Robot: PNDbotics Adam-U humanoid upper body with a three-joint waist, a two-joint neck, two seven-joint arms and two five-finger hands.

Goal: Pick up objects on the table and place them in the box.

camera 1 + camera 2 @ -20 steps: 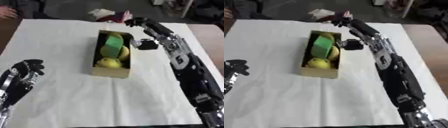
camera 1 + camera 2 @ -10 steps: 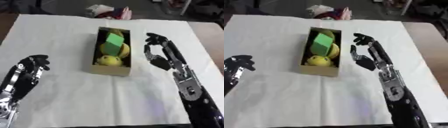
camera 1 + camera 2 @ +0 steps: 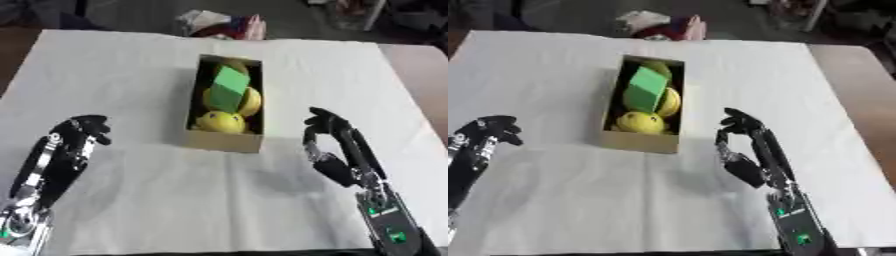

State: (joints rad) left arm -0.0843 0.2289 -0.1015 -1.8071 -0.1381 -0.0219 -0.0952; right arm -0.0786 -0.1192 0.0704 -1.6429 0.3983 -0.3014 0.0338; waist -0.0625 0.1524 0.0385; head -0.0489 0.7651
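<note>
White cloth covers the desk (image 3: 131, 200) almost to its edges, with a strip of brown top showing along the right side and dark floor beyond the far edge. A long cardboard box (image 3: 224, 142) stands near the middle of the desk, its length running from the near side toward the far edge. Inside it lie a yellow toy with dark eyes at the near end, a yellow round fruit behind it and another toward the far end, and a green block (image 3: 227, 88) rests tilted on top of them. Beyond the far edge of the cloth sits a bundle of white and pink items (image 3: 223, 25) that cannot be made out further. The right hand (image 3: 328, 142) hovers over the cloth just beside the box's near right corner, apart from it, palm turned toward the box, fingers gently bent and released, holding nothing. The left hand (image 3: 74, 137) shows toward the near left corner of the desk, well apart from the box, fingers up and loosely curved, also holding nothing. Both black forearms come in from the near edge of the desk.
</note>
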